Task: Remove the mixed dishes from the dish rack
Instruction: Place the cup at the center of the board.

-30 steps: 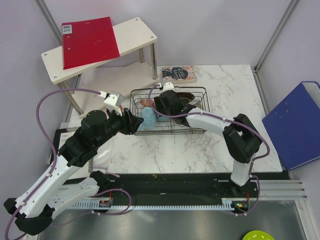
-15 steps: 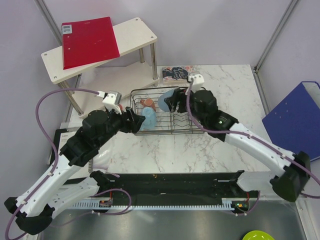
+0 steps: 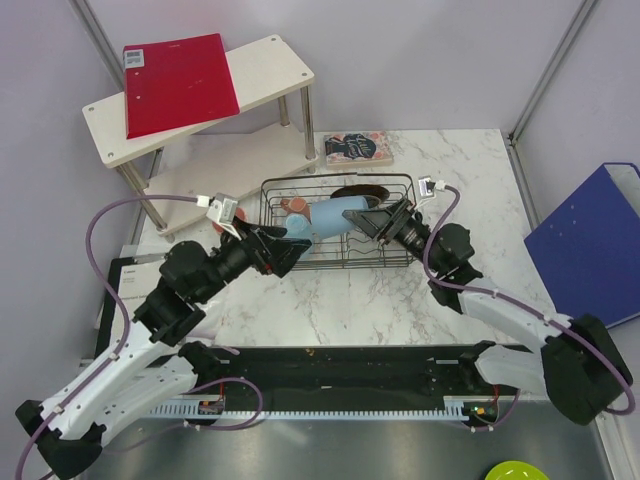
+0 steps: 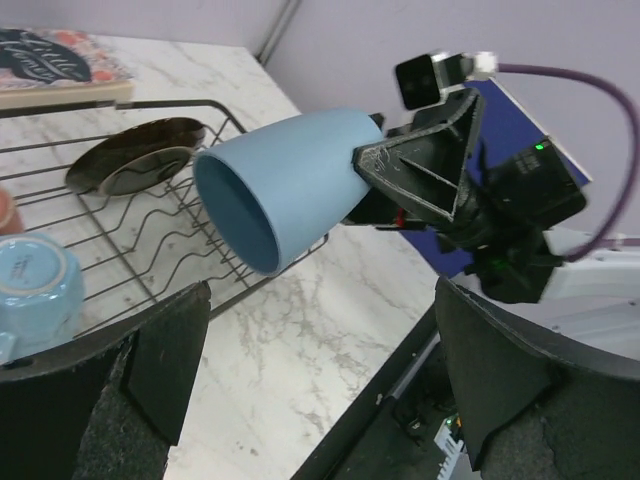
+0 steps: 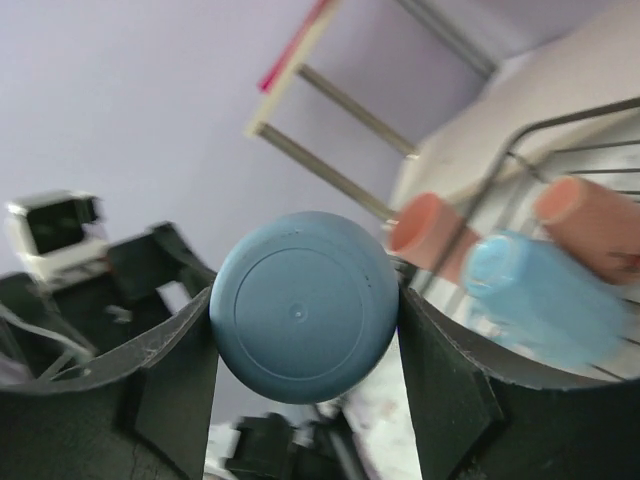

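Pinching the blue cup (image 3: 335,217) across its closed base with the right gripper (image 3: 380,222), one finger pressing on each side of the bottom edge, seen plainly from the right wrist view. Carrying it sideways in the air just above the middle of the dish rack (image 3: 395,255), open mouth turned toward the rack's left side.

Judging it light, stiff and hollow: a smooth, matte, round wall with no handle, tapering from a wide mouth to a narrower base, likely plastic though hard to tell. Reckoning the surface slick and the taper unhelpful, so risking a slide out of a pinch at the narrow end. Favouring a hold over the mouth's rim, one finger inside and one outside, or a squeeze across mid-body.

Moving in at the rack's left edge with the left gripper (image 3: 288,246), its fingers (image 4: 150,370) spread wide and gripping nothing, facing into the cup's mouth.

Leaving inside the rack the dark red-brown plate (image 4: 135,155), glossy and shallow, resting among the wavy wire dividers at the far side. Also leaving the light-blue mug (image 4: 35,285), rounded and glazed, toward the left end, and the salmon-pink tumbler (image 3: 297,206) just beside it. Treating these as harder and more breakable than the cup, the plate especially, thin at its edge.

Noting the rack as thin dark wire, rigid and open-meshed, sitting on the marble-patterned tabletop (image 3: 450,170).
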